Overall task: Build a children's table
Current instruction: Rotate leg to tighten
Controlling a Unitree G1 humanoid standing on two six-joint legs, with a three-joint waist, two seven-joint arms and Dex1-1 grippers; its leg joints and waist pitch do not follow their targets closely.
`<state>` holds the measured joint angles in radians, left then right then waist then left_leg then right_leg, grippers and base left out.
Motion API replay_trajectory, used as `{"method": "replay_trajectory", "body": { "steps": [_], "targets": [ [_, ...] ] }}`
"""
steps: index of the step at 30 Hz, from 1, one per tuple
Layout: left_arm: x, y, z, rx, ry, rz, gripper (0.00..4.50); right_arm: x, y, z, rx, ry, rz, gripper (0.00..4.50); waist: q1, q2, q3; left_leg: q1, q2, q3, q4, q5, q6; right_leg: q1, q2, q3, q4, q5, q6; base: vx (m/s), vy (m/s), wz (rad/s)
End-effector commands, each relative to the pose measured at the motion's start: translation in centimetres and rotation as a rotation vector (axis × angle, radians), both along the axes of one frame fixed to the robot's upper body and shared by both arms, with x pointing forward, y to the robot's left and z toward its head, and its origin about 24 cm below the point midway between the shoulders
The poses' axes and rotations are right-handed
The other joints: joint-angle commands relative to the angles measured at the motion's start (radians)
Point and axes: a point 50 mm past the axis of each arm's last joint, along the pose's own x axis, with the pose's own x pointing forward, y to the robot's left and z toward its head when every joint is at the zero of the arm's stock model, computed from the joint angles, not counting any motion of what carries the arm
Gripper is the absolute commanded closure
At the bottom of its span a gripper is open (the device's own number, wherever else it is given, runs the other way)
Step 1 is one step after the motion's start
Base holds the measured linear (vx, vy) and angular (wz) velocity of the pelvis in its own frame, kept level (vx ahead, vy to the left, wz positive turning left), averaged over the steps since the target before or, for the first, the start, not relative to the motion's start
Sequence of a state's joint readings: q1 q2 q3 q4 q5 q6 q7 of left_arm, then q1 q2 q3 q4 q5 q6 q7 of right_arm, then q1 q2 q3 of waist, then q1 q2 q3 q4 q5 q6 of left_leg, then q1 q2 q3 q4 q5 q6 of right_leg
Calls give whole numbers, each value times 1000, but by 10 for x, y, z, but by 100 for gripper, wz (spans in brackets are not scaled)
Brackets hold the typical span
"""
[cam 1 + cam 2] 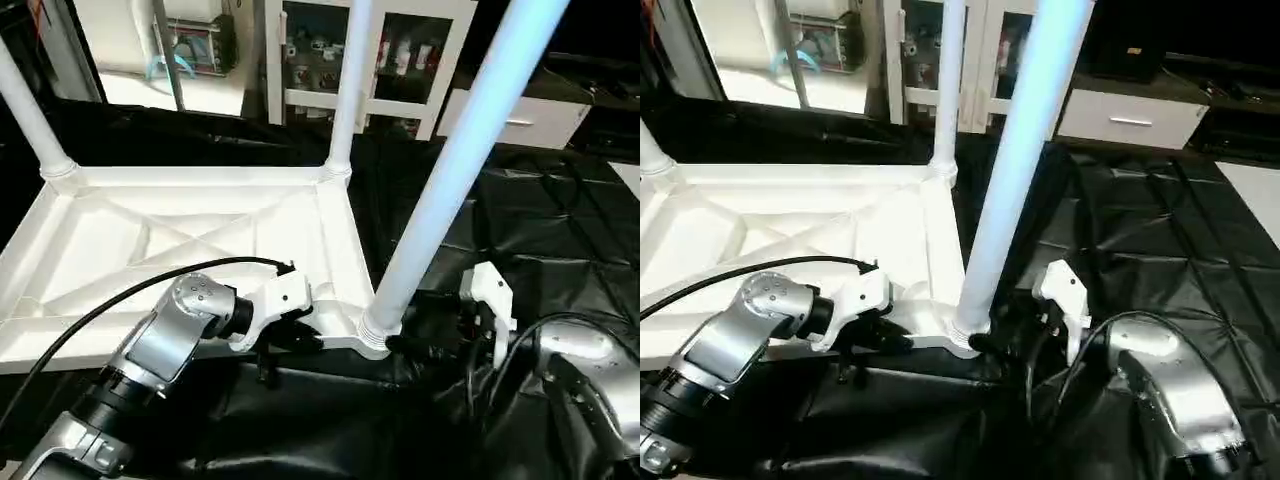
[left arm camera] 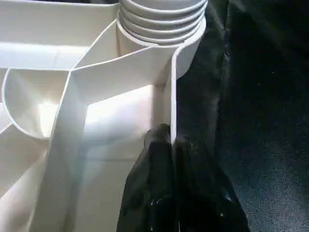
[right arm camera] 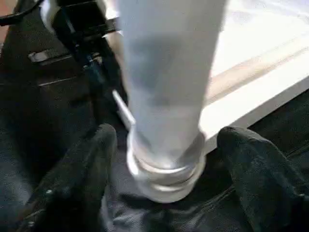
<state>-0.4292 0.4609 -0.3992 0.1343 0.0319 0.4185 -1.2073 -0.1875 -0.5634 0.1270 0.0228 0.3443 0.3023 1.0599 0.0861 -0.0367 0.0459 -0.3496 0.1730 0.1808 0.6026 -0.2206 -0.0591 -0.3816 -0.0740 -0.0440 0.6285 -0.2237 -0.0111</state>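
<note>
White plastic makes up the children's table top (image 1: 200,240), which lies upside down on a black sheet (image 1: 560,250) with its X-ribbed underside facing up. Its left side runs out of the head views. At the far left corner stands a leg (image 1: 30,110) whose upper part is cut off by the picture's edge. The far right leg (image 1: 345,90) also rises from its socket and out of view. No writing or label can be read on any part; the shelves behind the glass doors of a white cabinet (image 1: 350,50) hold small items too blurred to make out.

Near the front edge of the top, the left gripper (image 1: 300,335) reaches in from the silver left forearm. In its wrist view its two black fingers (image 2: 159,183) are pressed together on the thin side wall of the top, one inside the rim and one outside, just short of the ribbed corner socket (image 2: 161,19).

Further right, the near right leg (image 1: 450,170) stands tilted in that front corner socket, its top out of view. The right gripper (image 3: 166,169) has its fingers (image 3: 256,174) spread wide, one on each side of the leg's ringed foot, neither visibly touching it; in the head views its fingertips are hidden in dark clutter.
</note>
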Motion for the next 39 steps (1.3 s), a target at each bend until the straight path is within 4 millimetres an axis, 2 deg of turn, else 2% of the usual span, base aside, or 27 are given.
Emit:
{"method": "replay_trajectory", "body": {
  "steps": [1,6,10,14,15,24,29,30,32,34,35,36,37,38,39],
  "targets": [
    [-11,-6,-13,22,81,-46,450,4,0,1,-17,-11,29,113,-3,-5,-49,4,63,-21,-75,-80,76,37,-79,46,-71,-73,-246,0,0,0],
    [-12,-5,-13,33,84,-55,450,10,6,-2,-16,9,86,165,0,-9,-52,3,62,-19,-70,-39,98,40,-78,46,-62,6,-266,0,0,0],
    [-12,-4,-13,38,84,-56,450,11,12,-1,-3,25,159,200,0,-11,-51,3,62,-19,-69,-43,104,40,-78,45,-62,-4,-270,0,0,0],
    [-9,-4,-12,43,78,-53,450,10,14,-5,-18,48,213,220,0,-14,-51,6,64,-19,-71,-49,97,38,-79,45,-62,-16,-271,0,0,0],
    [-9,-4,-12,44,77,-52,450,11,14,-6,-21,51,214,244,0,-17,-50,7,64,-18,-72,-61,90,38,-78,45,-63,-26,-271,0,0,0],
    [-7,-3,-12,52,71,-50,450,10,13,-10,-33,69,244,257,3,-16,-52,6,63,-18,-70,-53,92,40,-79,45,-61,-2,-274,0,0,0],
    [-6,-2,-12,58,75,-42,450,8,13,-14,-42,81,260,257,4,-18,-53,7,63,-18,-70,-55,94,40,-79,45,-61,0,-278,0,0,0],
    [-4,-2,-12,59,74,-22,450,9,12,-15,-43,81,240,257,5,-18,-53,7,63,-18,-70,-56,93,40,-79,45,-61,-2,-277,0,0,0],
    [3,-2,-11,53,63,44,450,20,12,-22,-62,50,90,257,3,-20,-53,6,64,-18,-70,-51,87,38,-78,45,-60,0,-278,0,0,0],
    [16,-6,-9,23,25,164,450,35,9,-32,-85,33,-144,259,-2,-17,-48,10,60,-18,-77,-104,55,32,-77,43,-71,-76,-270,0,0,0],
    [23,-9,-7,-1,5,236,450,40,8,-38,-87,44,-266,259,-9,-20,-46,7,60,-23,-83,-156,19,35,-78,42,-79,-163,-247,-58,-6,-3],
    [29,-11,-5,-20,-7,292,450,44,7,-42,-87,57,-358,260,-11,-16,-47,8,59,-25,-85,-176,0,36,-79,41,-80,-198,-237,-70,8,-7],
    [32,-13,-4,-32,-10,328,450,46,8,-45,-81,67,-413,260,-17,-20,-47,6,59,-29,-89,-215,-26,36,-81,40,-87,-262,-209,-70,8,-7],
    [36,-16,-2,-40,-14,365,450,47,10,-47,-73,75,-457,260,-19,-18,-48,8,58,-31,-90,-230,-32,35,-82,40,-89,-279,-197,-58,20,-6],
    [47,-25,2,-61,-29,459,450,51,20,-53,-85,77,-576,260,-24,-15,-46,11,57,-31,-90,-261,-34,27,-80,42,-97,-313,-175,0,0,0]
  ]
}}
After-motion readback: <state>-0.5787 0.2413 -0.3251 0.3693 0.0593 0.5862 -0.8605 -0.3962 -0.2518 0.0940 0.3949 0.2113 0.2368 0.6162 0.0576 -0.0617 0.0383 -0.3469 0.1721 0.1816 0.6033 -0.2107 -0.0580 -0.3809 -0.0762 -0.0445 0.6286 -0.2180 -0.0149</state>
